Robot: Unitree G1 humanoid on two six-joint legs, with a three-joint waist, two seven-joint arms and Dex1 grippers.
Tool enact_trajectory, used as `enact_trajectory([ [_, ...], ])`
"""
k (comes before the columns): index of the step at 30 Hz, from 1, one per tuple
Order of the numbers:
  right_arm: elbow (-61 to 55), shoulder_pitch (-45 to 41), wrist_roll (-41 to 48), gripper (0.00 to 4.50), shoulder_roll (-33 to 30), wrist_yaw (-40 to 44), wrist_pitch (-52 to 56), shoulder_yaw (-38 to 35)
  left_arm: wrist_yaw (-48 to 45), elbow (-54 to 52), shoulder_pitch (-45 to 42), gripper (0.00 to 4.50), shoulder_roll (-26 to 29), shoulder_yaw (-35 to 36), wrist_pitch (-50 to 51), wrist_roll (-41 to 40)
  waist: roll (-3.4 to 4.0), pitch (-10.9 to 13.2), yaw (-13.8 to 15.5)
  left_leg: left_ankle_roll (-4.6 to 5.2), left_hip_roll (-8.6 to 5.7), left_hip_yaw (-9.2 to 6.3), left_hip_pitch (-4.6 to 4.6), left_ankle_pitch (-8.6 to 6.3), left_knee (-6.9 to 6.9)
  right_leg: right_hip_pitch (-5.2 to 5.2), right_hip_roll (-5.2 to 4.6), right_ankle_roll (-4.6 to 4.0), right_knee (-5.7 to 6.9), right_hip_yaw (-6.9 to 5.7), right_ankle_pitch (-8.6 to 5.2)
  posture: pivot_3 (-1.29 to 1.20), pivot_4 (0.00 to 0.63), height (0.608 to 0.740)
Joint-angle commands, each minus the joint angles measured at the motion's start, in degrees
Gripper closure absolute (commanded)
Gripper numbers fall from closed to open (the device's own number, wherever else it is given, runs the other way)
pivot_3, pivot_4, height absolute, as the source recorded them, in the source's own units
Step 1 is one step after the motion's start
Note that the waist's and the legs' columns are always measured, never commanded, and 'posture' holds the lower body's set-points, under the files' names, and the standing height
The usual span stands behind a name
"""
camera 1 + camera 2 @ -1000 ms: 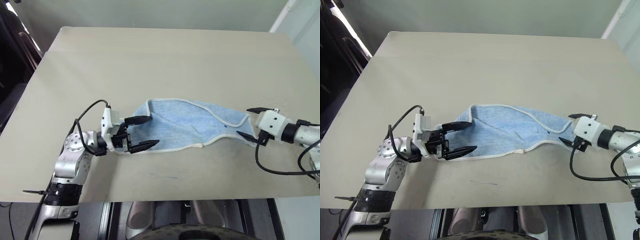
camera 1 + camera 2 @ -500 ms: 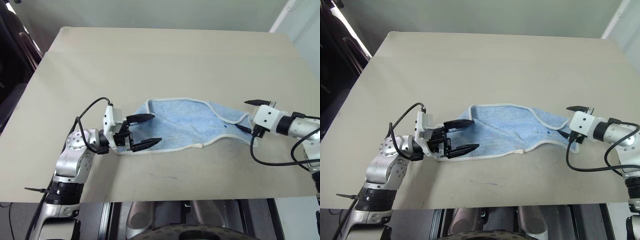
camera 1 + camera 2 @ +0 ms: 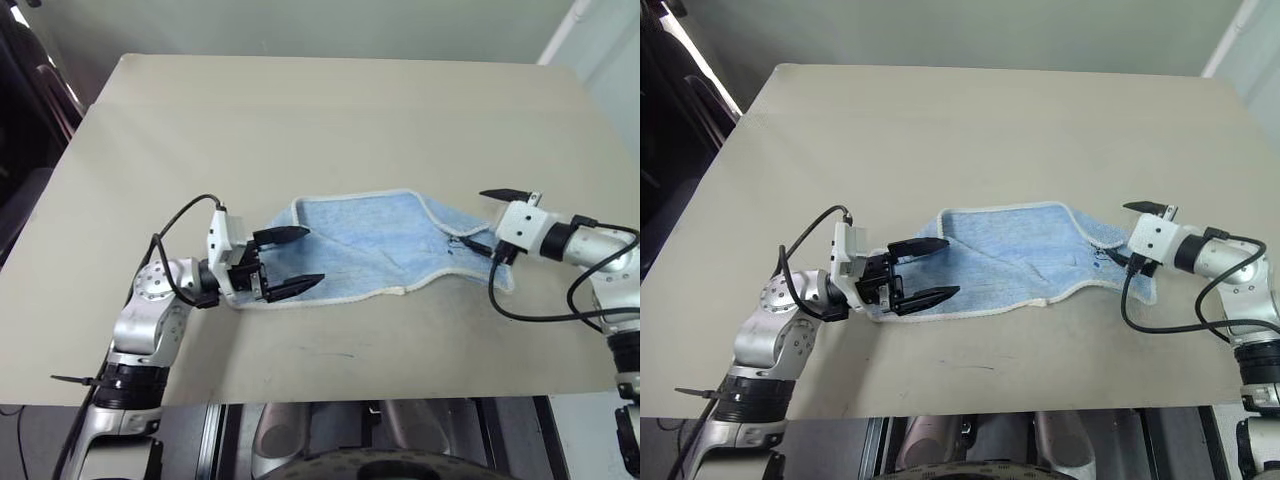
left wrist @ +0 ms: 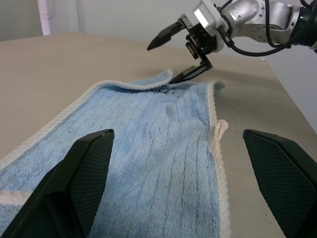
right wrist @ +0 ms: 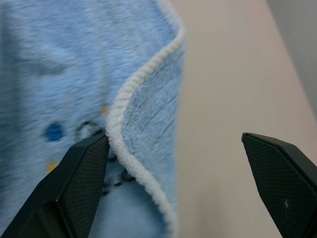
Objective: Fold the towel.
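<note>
i have the light blue terry towel with its whitish hem (image 3: 375,245) lying rumpled mid-table (image 3: 300,120). my left gripper (image 3: 285,262) gapes over its left end, my right gripper (image 3: 487,220) gapes at the right corner. next: pinch both ends.

**A bare test room — a robot lab, by the look of it**

I stand beside a plain beige table (image 3: 330,110) with nothing decorative on it — just a flat work surface on a metal frame, set against a pale grey-green wall (image 3: 300,25). A white strip (image 3: 560,30), perhaps a door frame, runs up one corner. Dark equipment (image 3: 25,110) crowds the left edge, too dim to identify. Exposed black cables (image 3: 520,305) loop over the tabletop. Nothing homely here; it reads as a lab or workshop bench.
</note>
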Motion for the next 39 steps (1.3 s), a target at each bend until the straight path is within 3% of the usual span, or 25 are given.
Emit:
enact_trajectory([
  [1, 0.36, -0.98, -0.34, 0.03, 0.19, -0.78, -1.52, 0.10, 0.25, -1.67, -0.82, 0.00, -0.16, 0.53, -1.01, -0.16, 0.00, 0.00, 0.01, 0.00, 0.00, 0.00, -0.01, 0.00, -0.01, 0.00, 0.00, 0.00, 0.00, 0.00, -0.01, 0.00, 0.150, 0.697],
  [14, 6.10, -4.89, -1.40, 0.03, 1.66, 0.39, -4.84, 2.67, 1.87, -2.71, -1.28, 0.00, -0.84, 0.93, -1.04, -0.28, 0.00, 0.00, -0.09, 0.01, 0.00, 0.02, 0.01, 0.02, -0.01, 0.00, 0.00, -0.02, 0.00, 0.01, 0.03, 0.00, 0.150, 0.697],
  [21, 6.70, -4.83, -1.89, 2.21, 1.04, 1.80, -4.55, 4.02, 2.79, -3.41, -1.05, 0.00, -0.76, 1.21, -0.98, -0.35, 0.00, 0.00, -0.09, 0.00, 0.01, 0.02, 0.00, 0.01, -0.03, -0.01, 0.00, -0.02, -0.01, 0.00, 0.01, 0.00, 0.150, 0.697],
  [27, 8.68, -6.45, -4.10, 4.35, 1.41, -0.07, -4.71, 4.37, 3.26, -3.81, -0.83, 0.00, -0.85, 1.34, -1.00, -0.33, 0.00, 0.00, -0.10, 0.00, 0.01, 0.01, 0.01, 0.01, -0.02, -0.01, 0.00, -0.03, 0.00, 0.00, 0.02, 0.00, 0.150, 0.697],
  [39, 3.97, -7.40, -0.23, 4.43, 0.65, 0.32, -0.36, 0.85, 6.58, 0.61, -4.17, 0.00, -1.46, 5.39, -1.01, -1.46, 0.01, 0.01, -0.06, 0.00, 0.01, 0.01, 0.00, 0.02, -0.03, -0.01, -0.01, -0.04, 0.01, 0.00, 0.02, 0.00, 0.150, 0.697],
])
